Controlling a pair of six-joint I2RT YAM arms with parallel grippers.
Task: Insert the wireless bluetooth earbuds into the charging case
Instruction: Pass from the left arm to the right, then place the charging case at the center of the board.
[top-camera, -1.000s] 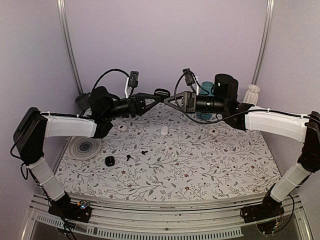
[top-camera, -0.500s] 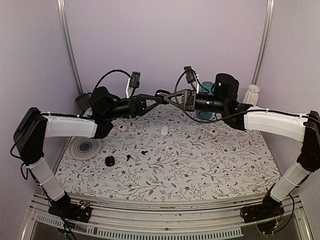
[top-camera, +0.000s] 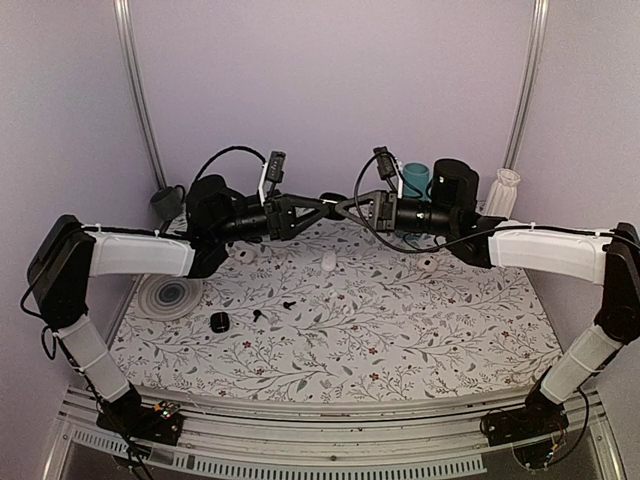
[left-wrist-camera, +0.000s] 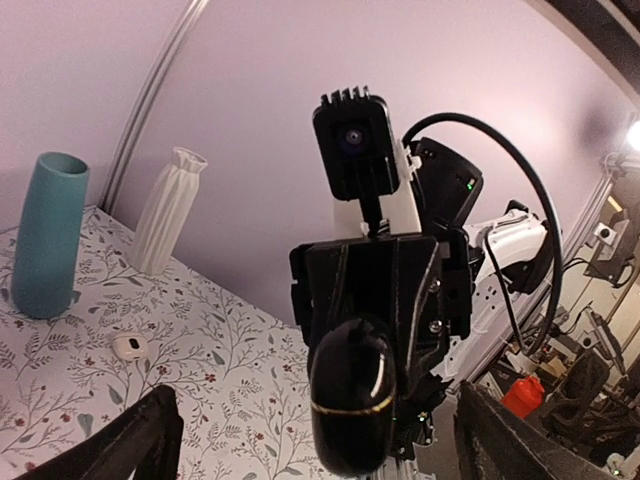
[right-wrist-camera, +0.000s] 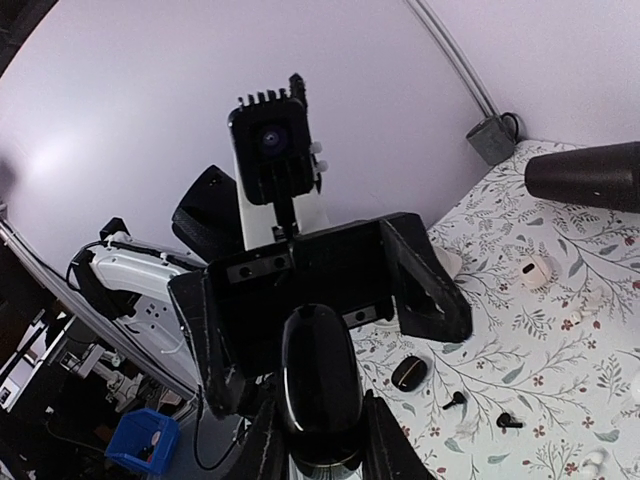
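Note:
A glossy black charging case (top-camera: 332, 198) with a gold seam hangs in the air between both arms, above the far part of the table. My right gripper (right-wrist-camera: 322, 445) is shut on the charging case (right-wrist-camera: 320, 385), which stands up out of its fingers (right-wrist-camera: 262, 440). My left gripper (left-wrist-camera: 330, 440) faces it with its jaws spread wide, one on each side of the charging case (left-wrist-camera: 350, 395) and clear of it. Two black earbuds (top-camera: 288, 303) (top-camera: 260, 314) lie on the floral table, also visible in the right wrist view as earbuds (right-wrist-camera: 455, 400) (right-wrist-camera: 508, 421).
A second black case (top-camera: 219, 321) lies near the earbuds. Small white pieces (top-camera: 243, 254) (top-camera: 328, 261) (top-camera: 428, 264) sit further back. A teal vase (top-camera: 415, 178) and a white vase (top-camera: 503, 190) stand at the back right, with a grey ribbed disc (top-camera: 170, 296) at left.
My left gripper has opened and let go of the case. My right gripper has closed on it. The meeting point of both arms has shifted slightly right and down.

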